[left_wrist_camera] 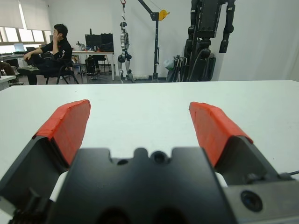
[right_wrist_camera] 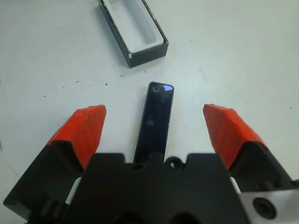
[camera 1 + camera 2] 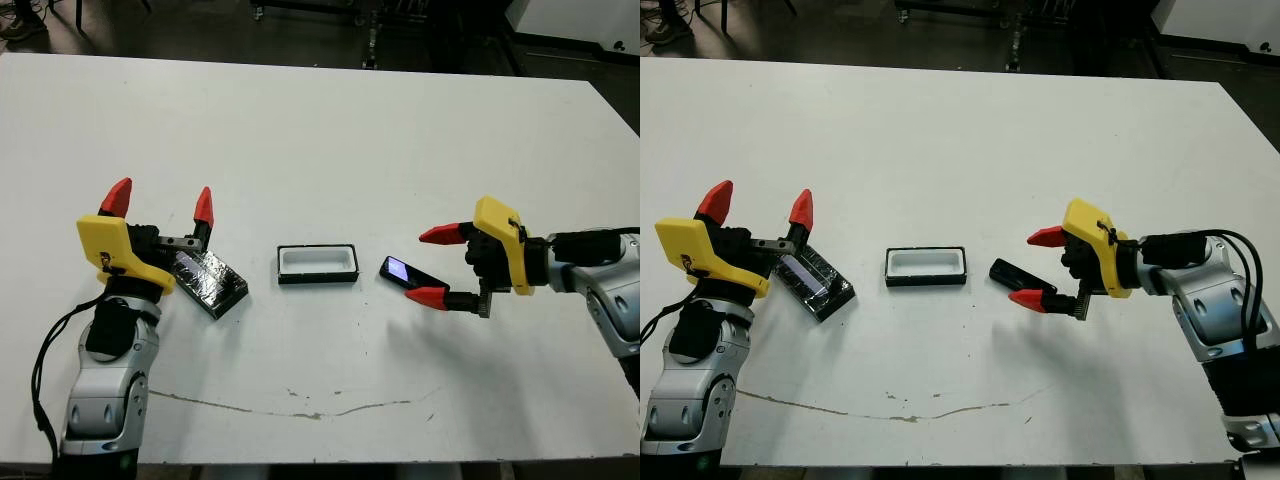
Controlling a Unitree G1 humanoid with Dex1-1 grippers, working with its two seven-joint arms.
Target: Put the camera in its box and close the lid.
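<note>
Desk point(image 3: 330, 150): white, with a thin dark scratch line point(image 3: 300, 408) near the robot's edge.
Box point(image 3: 317, 263): sits open near the middle of the desk, black walls, white lining, nothing inside it.
Camera point(image 3: 403, 272): lies flat on the desk just to the right of the box, apart from it, with its bluish lit patch at the end nearer the box.
Camera in the right wrist view point(image 2: 156, 120): lies between the two red fingers, its long side running along them, lit end pointing away toward the box point(image 2: 132, 29).
Right gripper point(image 3: 434, 266): low over the desk, pointing toward the box; its fingers are spread wide on either side of the camera's far end, not touching it.
Right fingers point(image 2: 86, 129): well apart, with clear desk between each pad and the camera.
Lid point(image 3: 208, 280): glossy black slab lying on the desk left of the box, turned at an angle, its far corner under the left gripper's body.
Left gripper point(image 3: 160, 203): raised over the lid's left end, fingers pointing away from the robot and spread wide, holding nothing.
Left fingers point(image 1: 69, 126): only bare desk shows between them.
Background: a person point(image 1: 51, 49) sits on a chair beyond the desk in the left wrist view, beside stands and equipment.
</note>
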